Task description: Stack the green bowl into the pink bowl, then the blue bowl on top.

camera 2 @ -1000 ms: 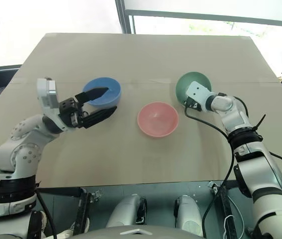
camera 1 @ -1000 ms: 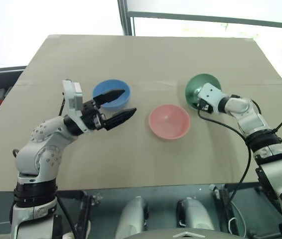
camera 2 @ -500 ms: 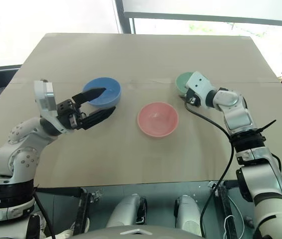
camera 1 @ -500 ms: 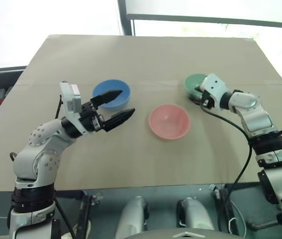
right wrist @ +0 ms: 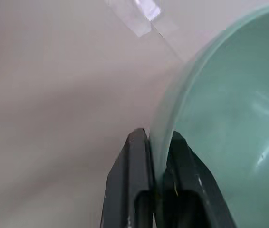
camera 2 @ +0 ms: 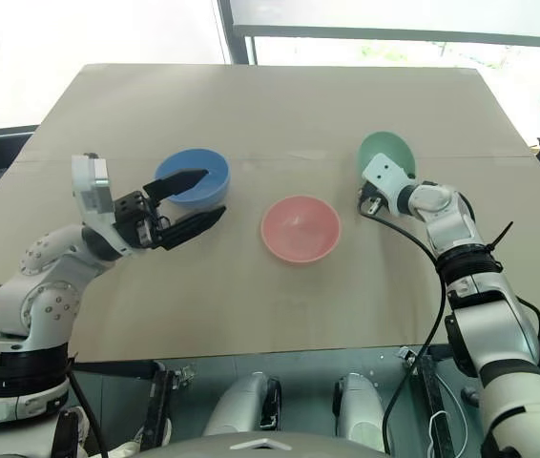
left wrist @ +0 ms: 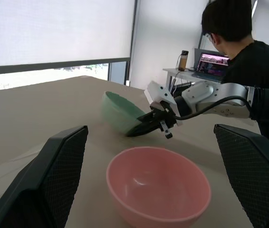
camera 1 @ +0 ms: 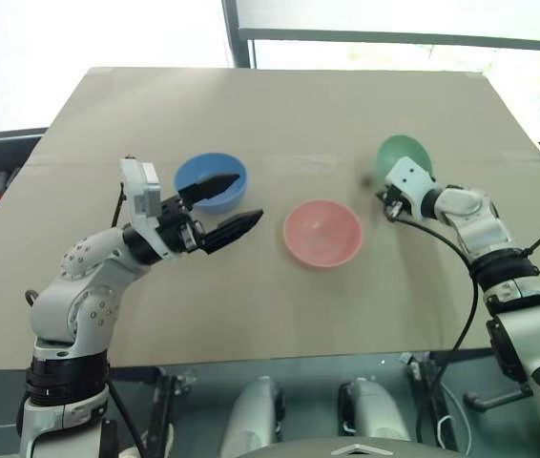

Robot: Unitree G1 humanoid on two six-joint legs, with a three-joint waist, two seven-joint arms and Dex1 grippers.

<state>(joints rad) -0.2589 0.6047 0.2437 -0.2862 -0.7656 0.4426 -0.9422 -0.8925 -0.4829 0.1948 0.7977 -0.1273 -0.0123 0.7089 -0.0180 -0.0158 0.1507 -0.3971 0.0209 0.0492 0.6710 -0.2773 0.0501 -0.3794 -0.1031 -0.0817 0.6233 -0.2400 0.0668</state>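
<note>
Black and spread wide, the two fingers of the left gripper hold nothing; the gripper hangs above the table on the robot's left, its upper finger reaching over the near rim of the blue bowl and its lower finger pointing toward the pink bowl. Tan board covers the table, with a seam running across it behind the bowls. Upright on the table near the middle sits the pink bowl, with nothing in it, well apart from the left gripper's fingertips and a little nearer the robot than the other two bowls. To its left and slightly farther back the blue bowl stands upright on the table, also holding nothing. On the robot's right, the right gripper is clamped tight on the rim of the green bowl: in the right wrist view one black finger lies against the outside of the wall and the other against the inside, with the pale green rim pinched between them. That bowl is tipped steeply on edge, its opening turned toward the robot and the middle of the table; from the left wrist view it appears to rest on the table, beyond the pink bowl and to its right, not touching it. Farther back, past the table's edge, a person in a dark top sits facing a laptop on a small desk beside a bottle
</note>
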